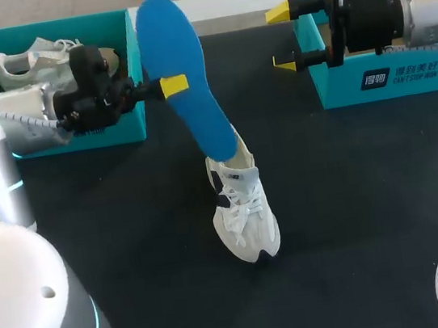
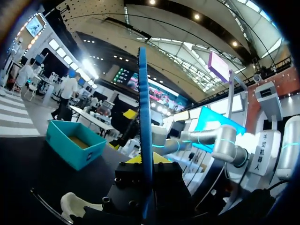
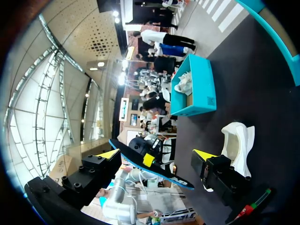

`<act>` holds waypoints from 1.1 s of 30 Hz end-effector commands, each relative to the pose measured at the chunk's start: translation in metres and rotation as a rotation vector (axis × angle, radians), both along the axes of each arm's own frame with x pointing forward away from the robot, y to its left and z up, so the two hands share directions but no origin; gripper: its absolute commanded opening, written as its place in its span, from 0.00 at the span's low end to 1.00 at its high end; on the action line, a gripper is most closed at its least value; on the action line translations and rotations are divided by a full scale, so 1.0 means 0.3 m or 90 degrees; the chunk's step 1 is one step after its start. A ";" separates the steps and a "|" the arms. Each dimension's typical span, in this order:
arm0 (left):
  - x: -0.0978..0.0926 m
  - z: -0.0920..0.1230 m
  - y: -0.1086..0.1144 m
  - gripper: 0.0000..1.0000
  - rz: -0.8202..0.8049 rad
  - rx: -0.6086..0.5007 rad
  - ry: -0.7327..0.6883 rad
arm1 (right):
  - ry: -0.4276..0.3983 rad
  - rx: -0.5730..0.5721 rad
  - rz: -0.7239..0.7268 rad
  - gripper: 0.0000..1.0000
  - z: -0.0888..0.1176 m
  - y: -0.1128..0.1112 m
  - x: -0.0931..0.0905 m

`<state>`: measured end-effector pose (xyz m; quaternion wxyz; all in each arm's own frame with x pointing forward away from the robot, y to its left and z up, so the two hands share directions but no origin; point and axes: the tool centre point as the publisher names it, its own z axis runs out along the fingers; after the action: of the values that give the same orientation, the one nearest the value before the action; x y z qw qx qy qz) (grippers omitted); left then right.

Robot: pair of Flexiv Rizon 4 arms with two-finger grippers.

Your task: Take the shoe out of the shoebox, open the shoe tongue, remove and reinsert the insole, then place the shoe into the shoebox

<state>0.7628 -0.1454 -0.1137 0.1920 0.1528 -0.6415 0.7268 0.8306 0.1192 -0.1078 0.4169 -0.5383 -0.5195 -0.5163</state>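
Note:
My left gripper (image 1: 175,86) is shut on a blue insole (image 1: 173,40) and holds it up on edge over the table's middle. The insole slants down to the heel opening of a white shoe (image 1: 243,209) that stands on the black table. In the left wrist view the insole (image 2: 143,103) runs edge-on between the left gripper's (image 2: 146,159) yellow tips, with the shoe (image 2: 77,206) below. My right gripper (image 1: 283,38) hangs open and empty beside the right teal shoebox (image 1: 387,79). Ahead of its (image 3: 156,153) spread fingers are the insole (image 3: 171,174) and the shoe (image 3: 236,140).
A second teal shoebox (image 1: 128,124) stands at the back left behind my left arm, with another white shoe (image 1: 29,64) lying in it. The same box (image 3: 206,93) shows far ahead in the right wrist view. The right box (image 2: 70,150) appears in the left wrist view.

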 end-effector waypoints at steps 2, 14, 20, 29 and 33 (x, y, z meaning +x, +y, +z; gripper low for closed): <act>0.009 0.019 0.013 0.00 -0.057 0.068 0.128 | 0.000 0.000 -0.002 1.00 -0.001 0.005 -0.001; -0.005 -0.056 0.011 0.00 -0.103 0.120 0.352 | 0.000 0.000 -0.002 1.00 -0.001 0.005 -0.001; -0.009 -0.084 0.018 0.00 -0.134 0.142 0.481 | 0.000 0.000 -0.002 1.00 -0.001 0.005 -0.001; 0.013 -0.175 0.014 0.00 -0.154 0.110 0.481 | 0.000 0.000 -0.002 1.00 -0.001 0.005 -0.001; 0.015 -0.202 0.004 0.00 -0.160 0.121 0.495 | -0.004 -0.022 -0.006 1.00 -0.005 0.014 -0.010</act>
<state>0.7608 -0.1403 -0.1662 0.4768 0.3589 -0.6038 0.5285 0.8304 0.1195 -0.1083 0.4156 -0.5381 -0.5211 -0.5160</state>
